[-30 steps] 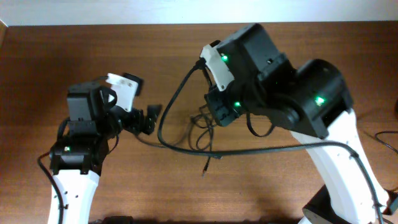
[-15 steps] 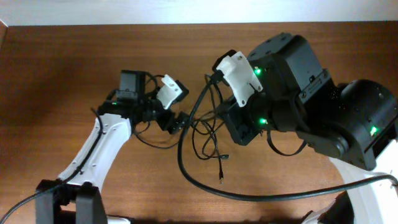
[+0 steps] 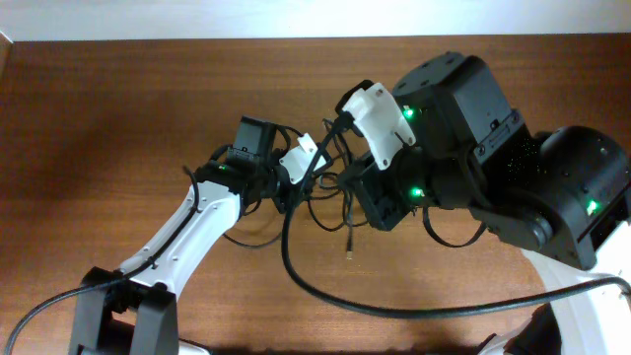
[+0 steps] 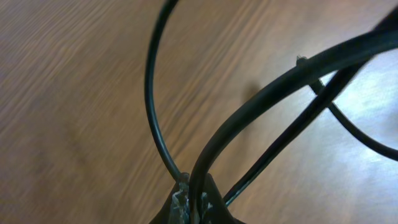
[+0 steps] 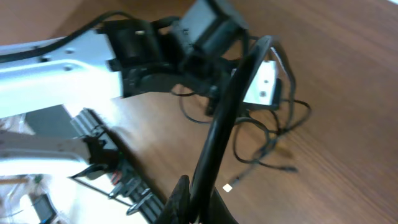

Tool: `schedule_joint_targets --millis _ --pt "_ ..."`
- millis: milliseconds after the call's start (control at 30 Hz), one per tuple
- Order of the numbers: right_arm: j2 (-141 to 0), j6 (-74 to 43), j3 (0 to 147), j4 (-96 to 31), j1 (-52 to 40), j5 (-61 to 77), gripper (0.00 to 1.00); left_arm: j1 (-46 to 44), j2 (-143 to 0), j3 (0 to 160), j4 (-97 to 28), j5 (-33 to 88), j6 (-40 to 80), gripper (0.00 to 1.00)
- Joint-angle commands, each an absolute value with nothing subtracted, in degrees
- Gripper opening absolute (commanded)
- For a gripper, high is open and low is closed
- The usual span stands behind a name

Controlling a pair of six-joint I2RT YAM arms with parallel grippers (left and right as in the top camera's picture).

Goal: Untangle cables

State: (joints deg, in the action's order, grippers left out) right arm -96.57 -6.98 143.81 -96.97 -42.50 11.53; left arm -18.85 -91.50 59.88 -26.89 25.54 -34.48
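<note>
Mid-table between the arms, cables [image 3: 330, 212] sit loosely tangled, left gripper [image 4: 188, 198] pinched on a strand, right gripper [image 5: 194, 202] fingers can't tell; risk: thick arm wire [image 3: 296, 271] crosses the tangle, so pulling may snag it and tighten knots.

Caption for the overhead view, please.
Left arm and right arm meet over the tangled cables; one plug trails free.
</note>
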Motion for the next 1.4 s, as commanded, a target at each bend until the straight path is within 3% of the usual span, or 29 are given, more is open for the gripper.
schedule_joint_targets --millis 0,167,233,433,567,633,767,967,1167,1233,1267,1300,1333,1367 --pt "-95.0 -11.8 144.3 -97.3 -42.7 -2.5 0.04 -18.4 -91.6 60.1 -27.2 16.0 -33.2 0.0" --pt "-91.7 -20.3 144.3 -97.3 -42.2 -36.6 0.04 -8.8 -87.8 60.1 -27.7 11.9 -23.9 0.0" --pt "-88.3 -20.4 144.3 -97.3 -36.3 -44.0 0.04 -3.0 -86.1 60.1 -28.0 12.3 -21.3 0.0" --pt "-81.5 -21.9 144.3 -96.2 -13.1 -41.8 0.04 0.2 -85.5 60.1 -28.4 12.6 -20.8 0.0" --pt "-82.1 -22.6 144.3 -95.3 -10.0 -40.5 0.04 0.2 -85.5 60.1 -28.6 12.7 -20.6 0.0" --pt "-84.0 -22.6 144.3 -94.8 -10.0 -38.5 0.04 0.2 -85.5 60.1 -28.9 14.9 -20.6 0.0" --pt "-91.4 -10.3 144.3 -89.3 -8.3 -27.4 0.04 0.2 -85.5 60.1 -28.7 29.5 -21.7 0.0" --pt "-108.6 -4.4 144.3 -85.1 24.3 12.5 0.04 -1.6 -85.5 60.1 -30.8 30.7 -21.7 0.0" --pt "-123.2 -9.8 144.3 -83.9 46.1 20.9 0.04 -7.6 -85.5 60.1 -35.8 30.6 -22.2 0.0" --pt "-126.4 -11.0 144.3 -84.2 49.3 22.4 0.04 -8.8 -85.5 60.1 -35.8 30.6 -22.2 0.0" --pt "-128.0 -11.0 144.3 -84.6 49.9 22.7 0.11 -9.5 -85.5 60.1 -35.8 30.6 -22.2 0.0" --pt "-129.7 -10.8 144.3 -85.5 50.0 22.7 0.77 -10.0 -85.5 60.1 -35.8 30.6 -22.2 0.0" --pt "-131.2 -10.8 144.3 -86.9 49.9 21.7 0.99 -10.4 -85.5 60.1 -35.9 30.6 -22.2 0.0" --pt "-132.0 -10.8 144.3 -88.4 49.9 21.0 0.99 -10.5 -85.5 60.1 -35.9 30.6 -22.2 0.0"
